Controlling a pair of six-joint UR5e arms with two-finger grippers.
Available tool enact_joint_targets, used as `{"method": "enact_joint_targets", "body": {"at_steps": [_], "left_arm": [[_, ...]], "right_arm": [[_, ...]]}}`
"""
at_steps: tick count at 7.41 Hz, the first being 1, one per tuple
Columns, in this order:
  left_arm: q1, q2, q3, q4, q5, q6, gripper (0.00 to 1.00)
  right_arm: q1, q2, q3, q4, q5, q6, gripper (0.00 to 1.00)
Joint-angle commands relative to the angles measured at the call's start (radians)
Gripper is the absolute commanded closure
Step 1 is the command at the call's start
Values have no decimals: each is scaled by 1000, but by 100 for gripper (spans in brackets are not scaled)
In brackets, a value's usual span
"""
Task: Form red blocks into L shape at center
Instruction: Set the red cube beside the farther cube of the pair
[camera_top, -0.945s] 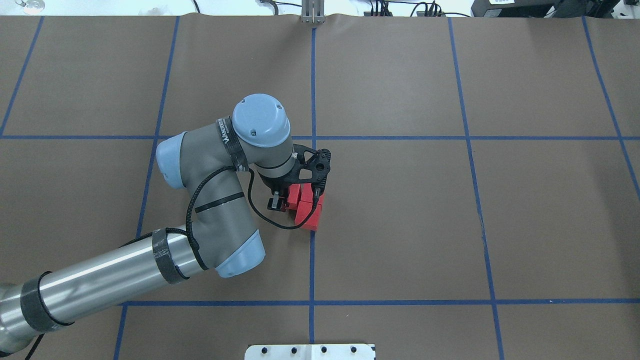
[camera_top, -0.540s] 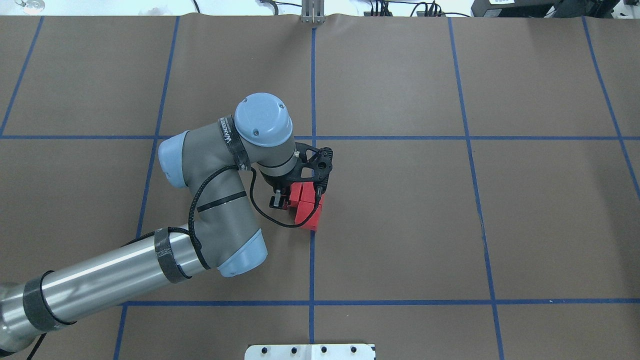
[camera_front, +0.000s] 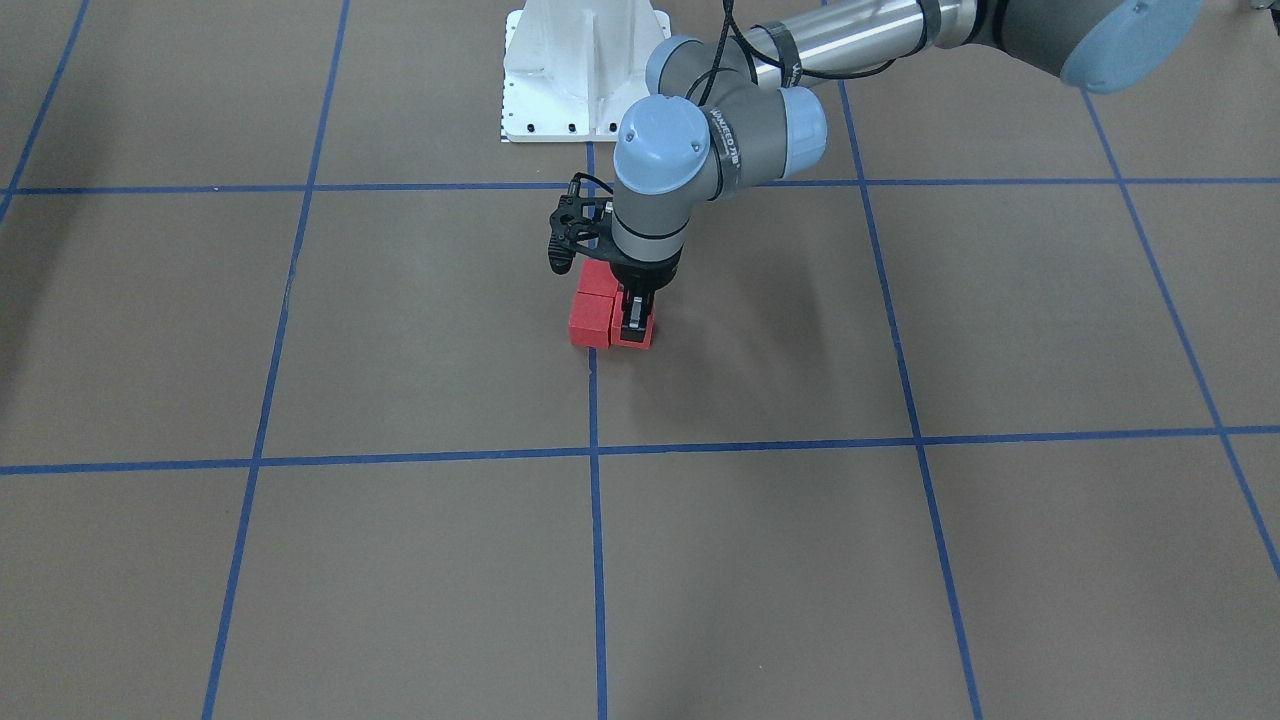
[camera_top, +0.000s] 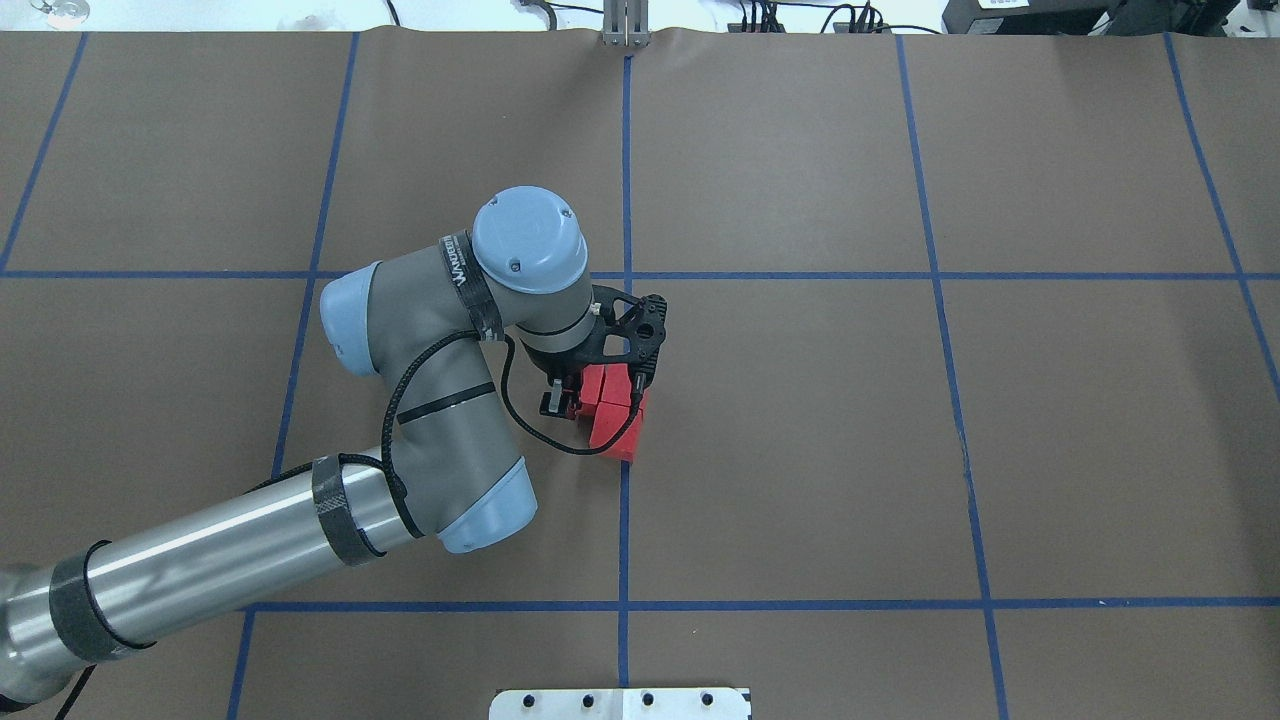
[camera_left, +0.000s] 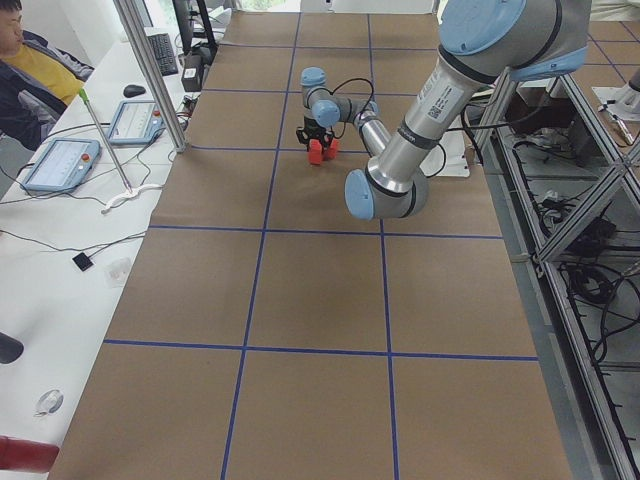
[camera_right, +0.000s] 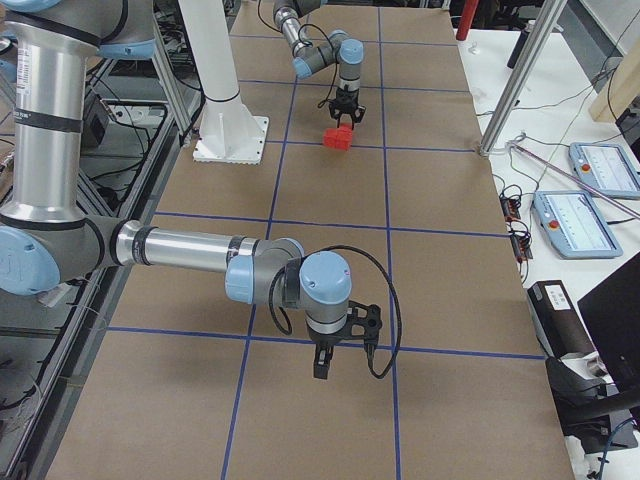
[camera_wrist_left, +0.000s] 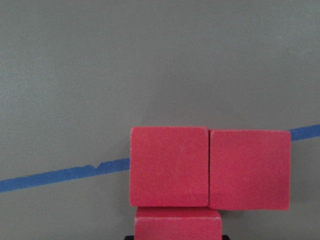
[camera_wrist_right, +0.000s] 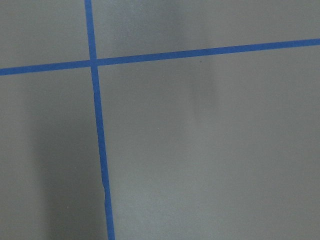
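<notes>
Three red blocks (camera_top: 612, 415) sit together on the middle blue line (camera_top: 624, 520). In the front view two blocks (camera_front: 591, 305) form a short column and the third block (camera_front: 632, 340) lies beside its end, making an L. The left wrist view shows the pair (camera_wrist_left: 169, 166) touching side by side, with the third block (camera_wrist_left: 178, 224) below them. My left gripper (camera_front: 634, 330) stands over the third block, fingers down on both its sides, shut on it at table level. My right gripper (camera_right: 322, 368) shows only in the exterior right view; it is wide open.
The white robot base (camera_front: 585, 80) stands behind the blocks at the near table edge (camera_top: 620, 703). A metal post (camera_top: 625, 25) stands at the far edge. An operator (camera_left: 20, 70) and tablets (camera_right: 605, 165) are beside the table.
My left arm has shifted slightly to the right and away from the robot. The red blocks keep about the same places.
</notes>
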Motion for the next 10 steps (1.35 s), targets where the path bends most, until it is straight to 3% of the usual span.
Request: {"method": "enact_joint_targets", "body": {"at_steps": [1,3,7,10], "left_arm": [[9,0,1,0,33,2,32],[18,-8,-1,-2,61,2,31],[12,-5,-17,5,62,8,2],[-15,3,-83,11,59,2,1]], "right_arm": [[0,0,0,0,0,0,1],[0,0,-1,0,-2,1,1],[-2,5,-3,0,-2,1,1],[-2,6,-4,0,-2,1,1]]}}
